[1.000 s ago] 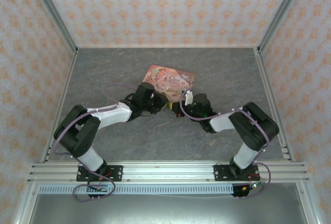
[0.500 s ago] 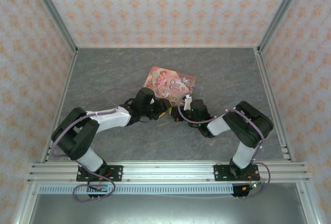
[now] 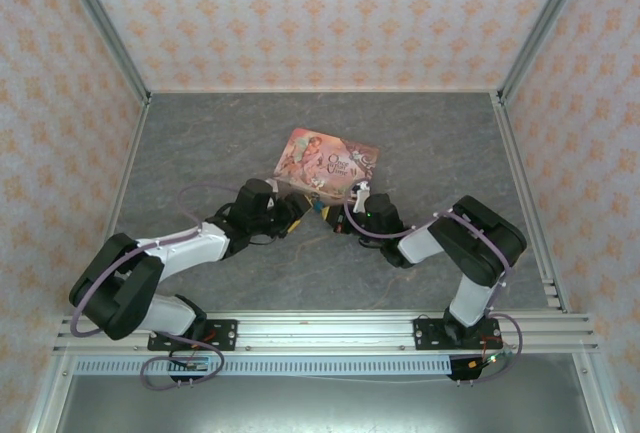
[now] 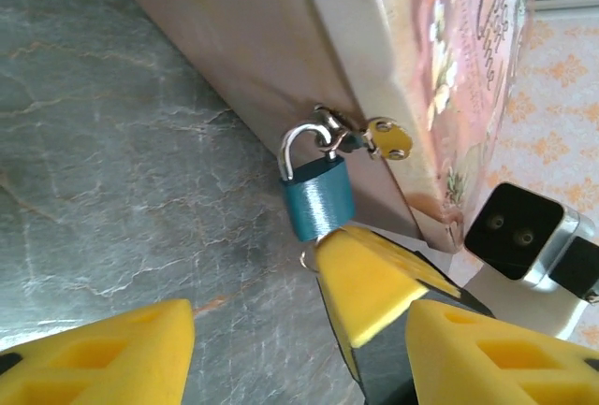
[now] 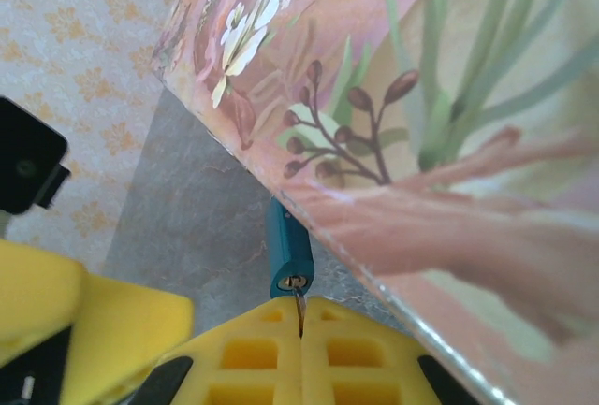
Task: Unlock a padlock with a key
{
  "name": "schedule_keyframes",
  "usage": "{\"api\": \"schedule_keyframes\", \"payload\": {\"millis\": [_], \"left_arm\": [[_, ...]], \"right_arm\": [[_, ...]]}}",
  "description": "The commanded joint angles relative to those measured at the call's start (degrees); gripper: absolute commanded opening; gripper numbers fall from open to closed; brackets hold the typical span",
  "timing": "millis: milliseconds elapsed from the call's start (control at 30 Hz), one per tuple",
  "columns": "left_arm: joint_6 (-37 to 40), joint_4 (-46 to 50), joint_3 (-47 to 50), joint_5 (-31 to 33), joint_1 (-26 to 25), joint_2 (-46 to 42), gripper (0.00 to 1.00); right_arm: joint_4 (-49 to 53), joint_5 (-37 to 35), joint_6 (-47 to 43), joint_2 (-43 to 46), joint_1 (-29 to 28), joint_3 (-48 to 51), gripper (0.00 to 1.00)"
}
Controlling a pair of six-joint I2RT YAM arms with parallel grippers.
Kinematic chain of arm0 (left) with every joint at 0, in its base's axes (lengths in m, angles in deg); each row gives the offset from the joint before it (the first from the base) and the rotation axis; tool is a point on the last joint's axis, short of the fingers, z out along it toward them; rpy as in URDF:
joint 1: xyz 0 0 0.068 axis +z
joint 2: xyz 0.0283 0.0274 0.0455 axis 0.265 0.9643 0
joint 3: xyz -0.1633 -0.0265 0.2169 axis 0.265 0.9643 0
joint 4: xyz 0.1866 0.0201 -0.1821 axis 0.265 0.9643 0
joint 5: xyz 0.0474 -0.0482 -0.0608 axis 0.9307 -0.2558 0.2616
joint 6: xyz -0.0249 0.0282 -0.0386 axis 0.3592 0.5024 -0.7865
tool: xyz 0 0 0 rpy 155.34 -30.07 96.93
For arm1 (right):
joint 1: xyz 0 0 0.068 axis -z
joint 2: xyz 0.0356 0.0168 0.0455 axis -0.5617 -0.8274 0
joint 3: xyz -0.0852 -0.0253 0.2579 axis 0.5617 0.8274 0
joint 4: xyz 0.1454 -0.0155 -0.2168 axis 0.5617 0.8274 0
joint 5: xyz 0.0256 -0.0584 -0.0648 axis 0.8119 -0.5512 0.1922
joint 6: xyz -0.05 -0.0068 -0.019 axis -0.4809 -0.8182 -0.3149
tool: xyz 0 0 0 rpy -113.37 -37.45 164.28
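Observation:
The small teal padlock (image 4: 318, 201) hangs by its silver shackle from the brassy hasp (image 4: 388, 138) on the side of the pink illustrated box (image 3: 327, 161). My right gripper (image 5: 301, 330) is shut on the key (image 5: 299, 307), whose blade sits in the keyhole at the bottom of the padlock (image 5: 285, 246). In the left wrist view its yellow fingers (image 4: 374, 283) touch the padlock's lower end. My left gripper (image 4: 299, 358) stands open just short of the padlock, with nothing between its pads. From above, both grippers meet at the box's near edge, the left gripper (image 3: 297, 209) and the right gripper (image 3: 337, 218).
The box (image 5: 421, 96) lies on the grey marbled table (image 3: 200, 153), walled by patterned panels on three sides. The right wrist's camera housing (image 4: 524, 237) sits close to the box's corner. There is open table left, right and behind the box.
My left gripper has opened, let go of the padlock and drawn back to the left. The right gripper shifted slightly back towards me early on and stays shut on the key.

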Motion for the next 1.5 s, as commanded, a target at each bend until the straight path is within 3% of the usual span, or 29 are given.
{"api": "schedule_keyframes", "payload": {"millis": [0, 367, 967, 1467], "left_arm": [[-2.8, -6.6, 0.8, 1.7, 0.2, 0.7, 0.59], [-7.6, -14.4, 0.8, 0.7, -0.2, 6.2, 0.47], [-15.6, -23.2, -0.6, 2.2, -0.5, 13.5, 0.35], [-17.4, -24.0, -0.8, 3.3, -0.6, 14.4, 0.27]], "right_arm": [[-3.0, 0.0, 5.5, -1.0, -0.9, -1.5, 0.0], [-3.4, 0.2, 11.6, -2.0, -1.5, -2.5, 0.0], [-2.1, 0.7, 12.1, -2.6, -1.8, -2.8, 0.0], [-2.2, 0.9, 12.3, -2.9, -1.8, -2.9, 0.0]]}}
